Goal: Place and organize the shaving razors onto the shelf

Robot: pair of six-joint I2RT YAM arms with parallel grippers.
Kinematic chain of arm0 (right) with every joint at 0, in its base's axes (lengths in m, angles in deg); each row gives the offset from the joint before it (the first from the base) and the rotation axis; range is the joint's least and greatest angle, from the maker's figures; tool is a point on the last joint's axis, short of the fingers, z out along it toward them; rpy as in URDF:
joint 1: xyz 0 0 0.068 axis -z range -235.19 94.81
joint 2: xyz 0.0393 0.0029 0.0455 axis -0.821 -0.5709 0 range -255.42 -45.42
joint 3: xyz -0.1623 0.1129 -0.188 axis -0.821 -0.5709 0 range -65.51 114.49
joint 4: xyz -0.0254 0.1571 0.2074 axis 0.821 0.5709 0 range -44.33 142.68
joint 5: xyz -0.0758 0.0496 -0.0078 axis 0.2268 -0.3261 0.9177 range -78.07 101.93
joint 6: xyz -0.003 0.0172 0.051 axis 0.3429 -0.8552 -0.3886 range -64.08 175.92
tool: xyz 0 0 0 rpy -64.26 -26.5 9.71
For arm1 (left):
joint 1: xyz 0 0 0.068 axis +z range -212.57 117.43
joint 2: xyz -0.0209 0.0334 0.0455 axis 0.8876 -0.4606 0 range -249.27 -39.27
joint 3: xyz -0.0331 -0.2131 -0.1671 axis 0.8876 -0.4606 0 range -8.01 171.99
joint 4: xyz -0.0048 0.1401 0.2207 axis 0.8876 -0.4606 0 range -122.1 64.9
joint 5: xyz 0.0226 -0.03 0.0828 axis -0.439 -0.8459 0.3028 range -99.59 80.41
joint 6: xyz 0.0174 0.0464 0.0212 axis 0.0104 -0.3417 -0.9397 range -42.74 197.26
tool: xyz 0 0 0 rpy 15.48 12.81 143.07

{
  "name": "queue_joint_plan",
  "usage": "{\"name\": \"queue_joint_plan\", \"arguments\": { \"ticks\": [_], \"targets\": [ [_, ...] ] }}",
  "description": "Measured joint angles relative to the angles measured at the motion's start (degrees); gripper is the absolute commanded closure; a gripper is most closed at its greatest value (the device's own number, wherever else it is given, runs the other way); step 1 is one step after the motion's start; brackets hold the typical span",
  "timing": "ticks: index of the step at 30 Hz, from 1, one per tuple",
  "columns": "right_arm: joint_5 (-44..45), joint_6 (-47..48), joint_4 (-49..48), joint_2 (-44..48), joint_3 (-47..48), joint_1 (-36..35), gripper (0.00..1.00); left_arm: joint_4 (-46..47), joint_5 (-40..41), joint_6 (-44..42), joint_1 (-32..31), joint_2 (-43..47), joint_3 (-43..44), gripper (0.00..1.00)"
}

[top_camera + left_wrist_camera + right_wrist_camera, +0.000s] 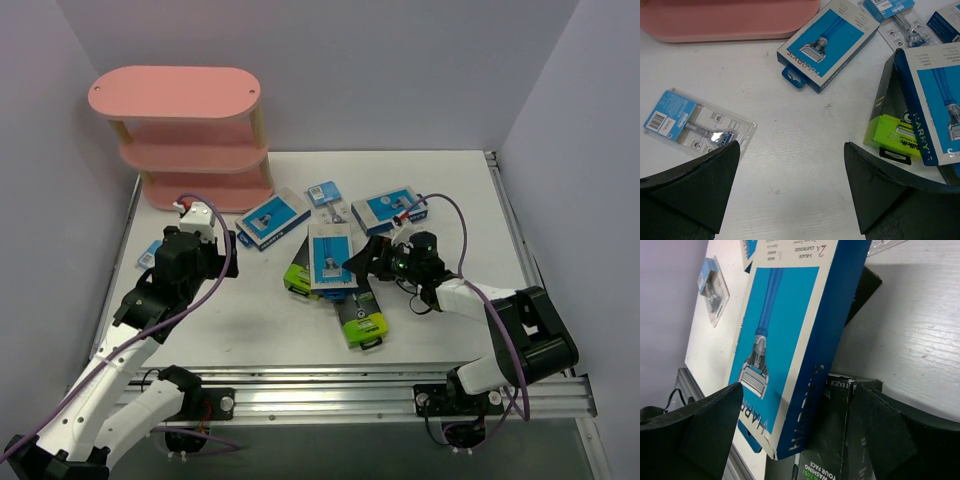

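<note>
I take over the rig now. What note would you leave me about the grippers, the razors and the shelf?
Left gripper: open, empty, above the table.
Right gripper: open, fingers either side of the middle blue box, which lies on the black boxes.
Other blue boxes and blister packs lie on the table.
Shelf: no razors seen on it.
Done: nothing. Left: every pack.

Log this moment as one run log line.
left claw: open, empty | right claw: open, straddling blue-and-white box | shelf: nothing visible on it
</note>
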Motion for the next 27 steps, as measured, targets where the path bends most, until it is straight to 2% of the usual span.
{"name": "queue_joint_plan", "arguments": {
  "ticks": [4,9,17,20,21,23,24,27],
  "targets": [
    [-1.18,-2.21,-3.87,-0.81,-0.98,-0.46,0.12,0.00,-0.22,0.00,0.00,0.02,0.00,0.06],
    [-2.08,-4.59,-10.56,-6.54,-1.01,-1.55,0.13,0.00,-0.26,-0.02,0.00,0.20,0.00,0.06],
    [-4.17,-9.84,-19.98,-16.26,0.76,-3.32,0.21,0.00,-0.31,-0.02,0.00,0.17,0.00,0.06],
    [-4.17,-11.65,-22.29,-16.72,1.25,-4.66,0.30,0.00,-0.31,-0.04,-0.02,0.17,0.00,0.06],
    [-4.17,-12.15,-22.84,-16.72,1.40,-4.96,0.35,0.00,-0.31,-0.04,-0.04,0.17,0.00,0.06],
    [-4.20,-13.38,-24.52,-16.72,1.77,-5.57,0.54,0.00,-0.31,-0.04,-0.04,0.17,0.00,0.06],
    [-4.24,-14.27,-25.29,-16.72,1.81,-5.66,0.70,0.00,-0.31,-0.07,-0.04,0.17,0.00,0.06],
    [-5.29,-17.77,-28.04,-16.72,1.92,-5.70,0.98,0.00,-0.39,-0.07,-0.04,0.17,0.00,0.06]
  ]
}}
